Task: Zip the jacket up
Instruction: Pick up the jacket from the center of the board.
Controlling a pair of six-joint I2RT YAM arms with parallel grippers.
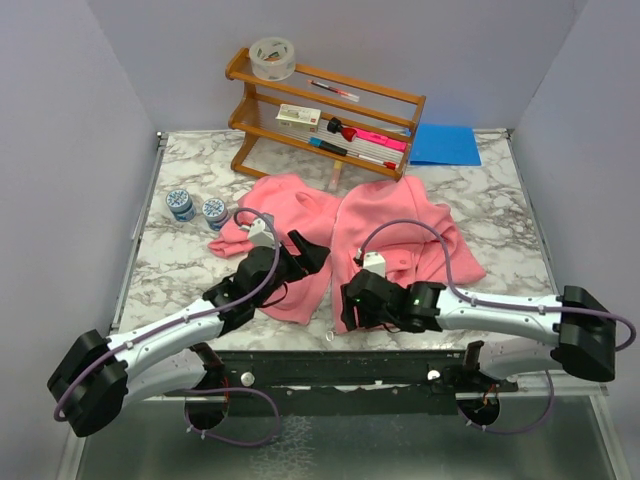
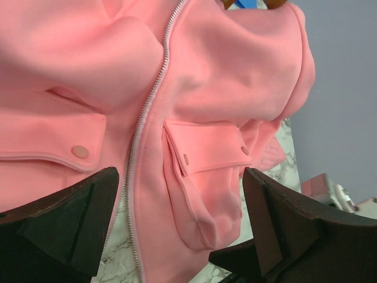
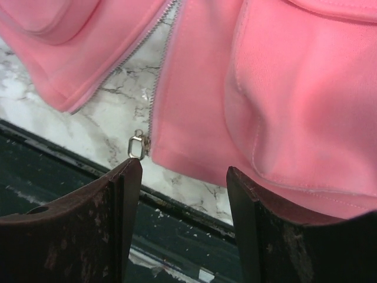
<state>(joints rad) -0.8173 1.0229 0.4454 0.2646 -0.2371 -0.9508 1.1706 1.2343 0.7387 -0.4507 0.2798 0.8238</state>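
Just ahead of the right gripper, off the tip of its finger on the left of the wrist view, the zip pull lies on the table at the hem corner of the jacket. From there the zip runs straight away from the fingers, its two tooth rows parted in a narrow V that is widest at the hem. This gripper is partly open and empty, tilted down over the table's near edge. The left gripper, spread and likewise empty, hovers above the jacket farther up the zip. The right arm is judged nearer the pull, and a small sideways shift should bring it between the fingers.
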